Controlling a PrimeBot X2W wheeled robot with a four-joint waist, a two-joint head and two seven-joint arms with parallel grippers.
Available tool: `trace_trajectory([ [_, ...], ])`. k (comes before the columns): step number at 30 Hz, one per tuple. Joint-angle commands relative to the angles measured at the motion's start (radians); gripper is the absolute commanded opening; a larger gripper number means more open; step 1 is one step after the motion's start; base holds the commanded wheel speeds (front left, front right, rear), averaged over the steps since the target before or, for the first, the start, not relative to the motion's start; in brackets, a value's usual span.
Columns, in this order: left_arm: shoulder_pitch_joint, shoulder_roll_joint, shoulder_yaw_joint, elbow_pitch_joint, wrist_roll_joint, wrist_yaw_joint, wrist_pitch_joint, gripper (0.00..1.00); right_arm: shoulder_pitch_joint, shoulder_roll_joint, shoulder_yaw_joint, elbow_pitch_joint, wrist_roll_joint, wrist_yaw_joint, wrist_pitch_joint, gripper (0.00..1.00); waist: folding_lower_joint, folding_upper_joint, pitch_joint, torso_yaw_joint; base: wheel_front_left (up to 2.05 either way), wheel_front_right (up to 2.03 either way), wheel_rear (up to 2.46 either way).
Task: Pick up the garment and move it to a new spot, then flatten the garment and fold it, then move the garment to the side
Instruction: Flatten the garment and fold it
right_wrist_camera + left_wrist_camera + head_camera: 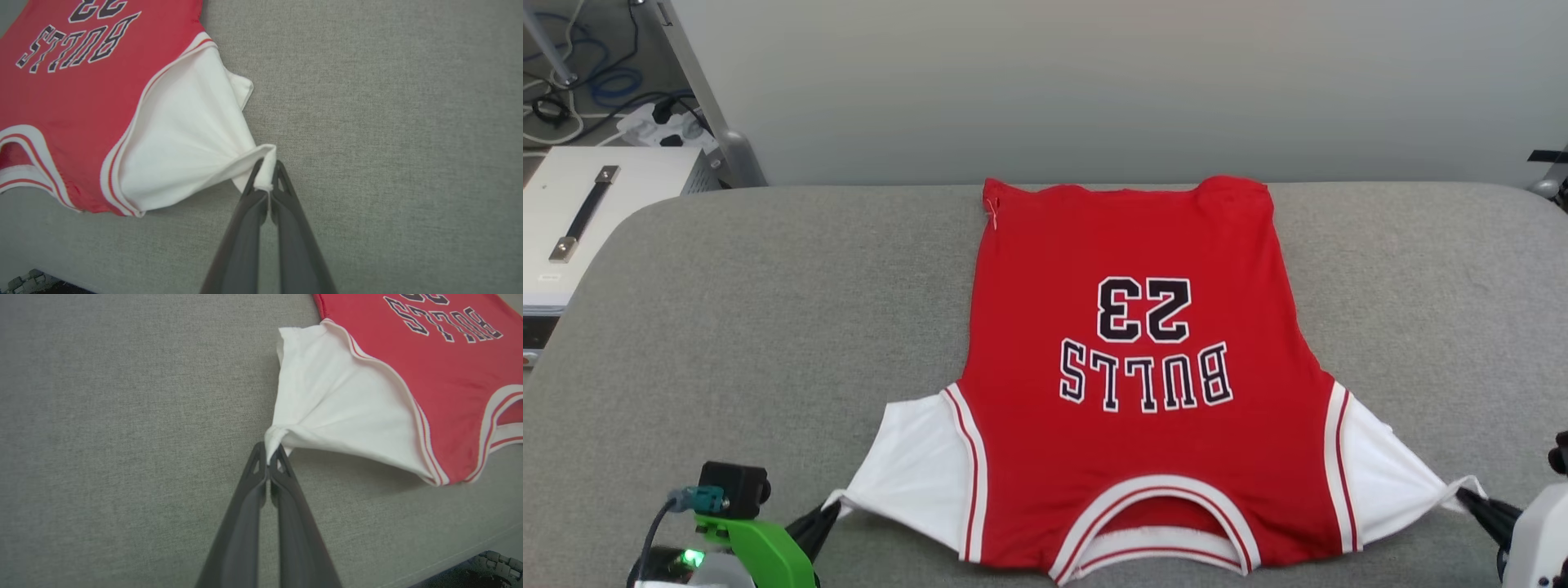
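Pinching 1 sleeve (339, 412) each, left tool (269, 457) and right tool (267, 173) hold 1 garment (1045, 269) stretched.

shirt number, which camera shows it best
The head view: the whole 23 lies unblocked on the shirt. The right wrist view crops it at the top edge; the left wrist view catches a sliver.

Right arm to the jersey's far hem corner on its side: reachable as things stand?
Probably, but not straight away: the right gripper is shut on the garment's white sleeve tip and must let go first. After that, only bare grey surface lies beside the garment up to the far hem corner.
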Motion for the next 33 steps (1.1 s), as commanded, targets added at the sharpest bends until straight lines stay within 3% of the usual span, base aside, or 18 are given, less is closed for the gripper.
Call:
trace_trajectory([
  [1, 0.039, 0.017, 0.004, -0.024, -0.023, 0.013, 0.017, 0.0, 0.036, -0.014, -0.01, -0.018, 0.01, -0.002, 0.022, 0.0, 0.0001, -0.0001, -0.022, -0.001, 0.0, 0.0, 0.0],
  [7, 0.141, 0.072, 0.003, -0.157, -0.087, 0.04, 0.111, 0.0, 0.155, -0.036, -0.07, -0.09, -0.012, -0.002, 0.105, 0.0, 0.0001, -0.0001, -0.035, -0.002, 0.0, 0.0, 0.0],
  [15, 0.174, 0.104, -0.001, -0.308, -0.1, 0.09, 0.174, 0.0, 0.23, -0.002, -0.205, -0.179, -0.077, -0.002, 0.193, 0.0, 0.0001, -0.0001, 0.0, -0.002, 0.0, 0.0, 0.0],
  [16, 0.169, 0.107, -0.003, -0.327, -0.096, 0.098, 0.183, 0.0, 0.23, 0.002, -0.231, -0.186, -0.092, -0.002, 0.204, 0.12, 0.0001, -0.0001, 0.009, -0.002, 0.0, 0.0, 0.0],
  [18, 0.16, 0.107, -0.002, -0.365, -0.098, 0.112, 0.197, 0.0, 0.229, 0.022, -0.291, -0.183, -0.111, -0.002, 0.241, 1.0, 0.0001, -0.0001, 0.029, -0.001, 0.0, 0.0, 0.0],
  [26, 0.148, 0.142, -0.005, -0.523, -0.096, 0.179, 0.288, 0.0, 0.147, 0.077, -0.498, -0.386, -0.147, -0.002, 0.456, 1.0, 0.0001, -0.0001, 0.14, 0.022, 0.0, 0.0, 0.0],
  [33, 0.103, 0.161, -0.008, -0.678, -0.074, 0.238, 0.364, 0.0, -0.056, 0.146, -0.607, -0.516, -0.217, -0.002, 0.699, 1.0, 0.0001, -0.0001, 0.28, 0.084, 0.0, 0.0, 0.0],
])
